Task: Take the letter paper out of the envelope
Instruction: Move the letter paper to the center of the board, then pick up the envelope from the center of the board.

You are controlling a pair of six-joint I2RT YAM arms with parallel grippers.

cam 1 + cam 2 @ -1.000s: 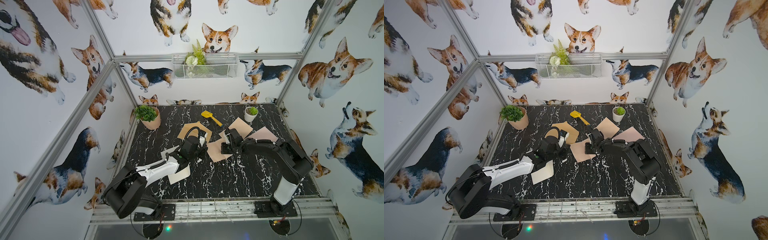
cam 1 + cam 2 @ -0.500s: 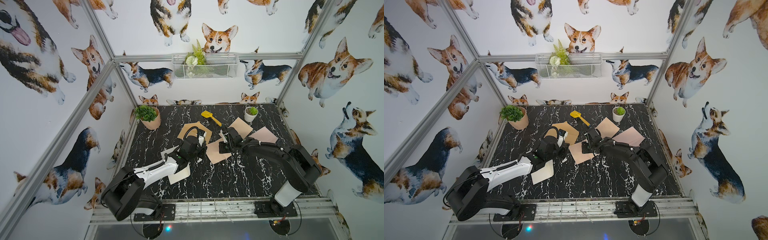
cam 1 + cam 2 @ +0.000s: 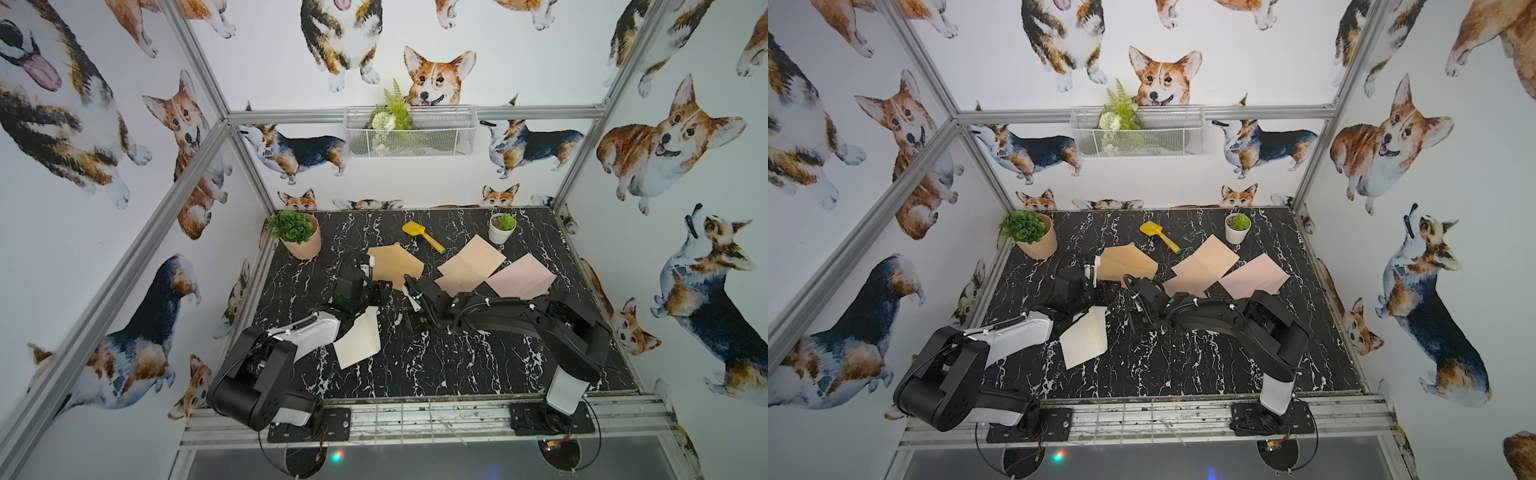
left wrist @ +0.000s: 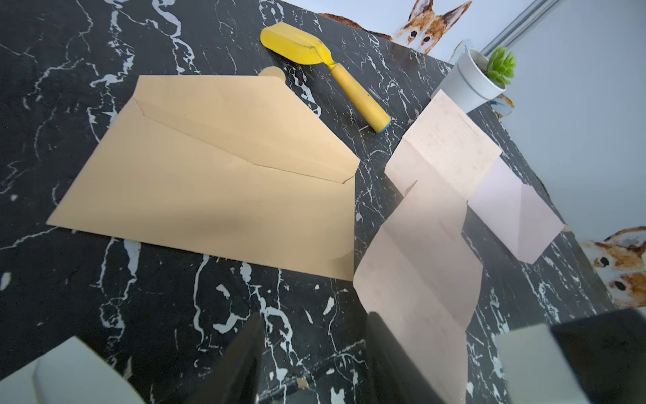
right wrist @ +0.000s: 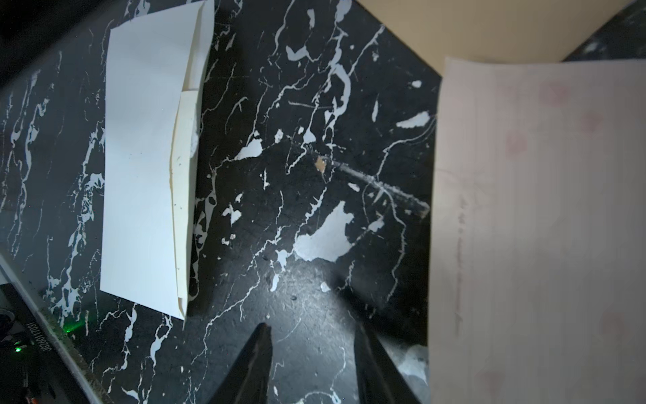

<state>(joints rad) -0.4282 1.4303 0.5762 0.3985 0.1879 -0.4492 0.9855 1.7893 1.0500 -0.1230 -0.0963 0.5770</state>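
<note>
The tan envelope (image 3: 392, 262) (image 4: 209, 189) lies flat mid-table with its flap open. The pale pink letter paper (image 3: 473, 262) (image 4: 437, 224) (image 5: 542, 227) lies unfolded to its right, fully outside it, one end overlapping the envelope's corner. My left gripper (image 3: 384, 289) (image 4: 316, 321) hovers just in front of the envelope, open, with bare table between its fingers. My right gripper (image 3: 409, 286) (image 5: 311, 335) is open too, beside the near end of the letter paper and touching nothing.
A white envelope (image 3: 359, 340) (image 5: 140, 168) lies at the front left by my left forearm. A pink envelope (image 3: 521, 276) sits right of the letter paper. At the back are a yellow scoop (image 3: 422, 237), a terracotta plant pot (image 3: 299, 237) and a small white pot (image 3: 502, 227).
Both grippers were shut at the envelope and the letter paper; both now stand open and hold nothing. The right arm has dropped its elbow and shifted left.
</note>
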